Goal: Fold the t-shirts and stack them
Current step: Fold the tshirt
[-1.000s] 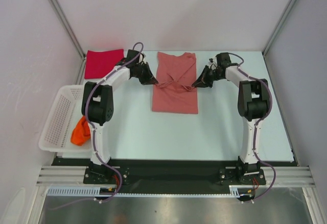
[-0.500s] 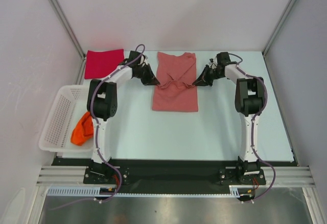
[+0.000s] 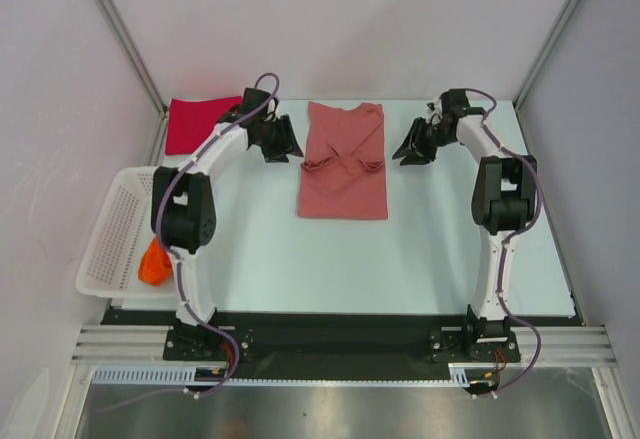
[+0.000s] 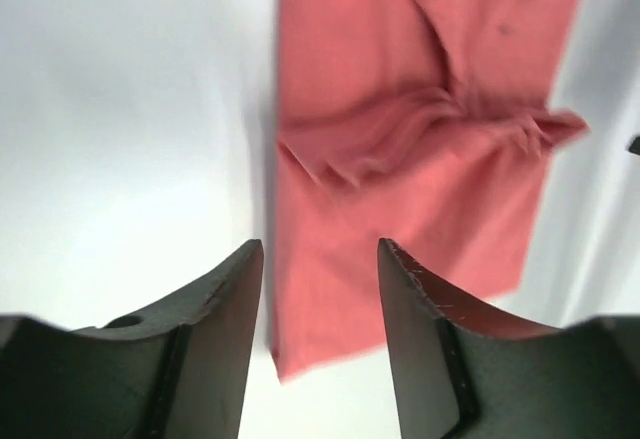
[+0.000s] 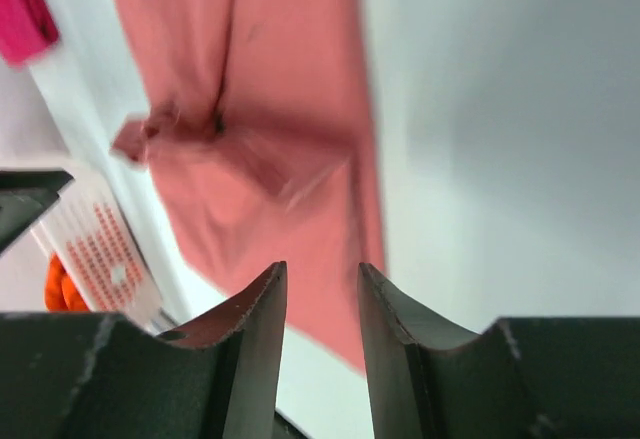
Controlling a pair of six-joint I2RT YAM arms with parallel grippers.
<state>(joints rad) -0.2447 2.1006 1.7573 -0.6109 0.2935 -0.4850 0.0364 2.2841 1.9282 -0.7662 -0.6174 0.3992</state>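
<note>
1. Three tees are in view. The salmon-pink t-shirt [image 3: 343,187] lies in the middle of the table [image 3: 440,249], folded into a fairly broad rectangle. A rumpled ridge of cloth crosses it about halfway along.
2. The crimson red t-shirt [image 3: 203,124] lies folded flat at the table's far left corner, well apart from the pink one.
3. The orange t-shirt [image 3: 153,263] is bunched in the near end of the white mesh basket [image 3: 110,199] at the table's left edge, partly hidden behind the left arm.
4. The left gripper [image 3: 283,146] hovers just beside the pink tee's left edge, near the ridge. Its jaws are parted and empty; in its wrist view the cloth lies below the gap, unpinched.
5. The right gripper [image 3: 408,151] hovers off the tee's right edge, clear of the cloth. Its jaws are also parted, more narrowly, and hold nothing.
</note>
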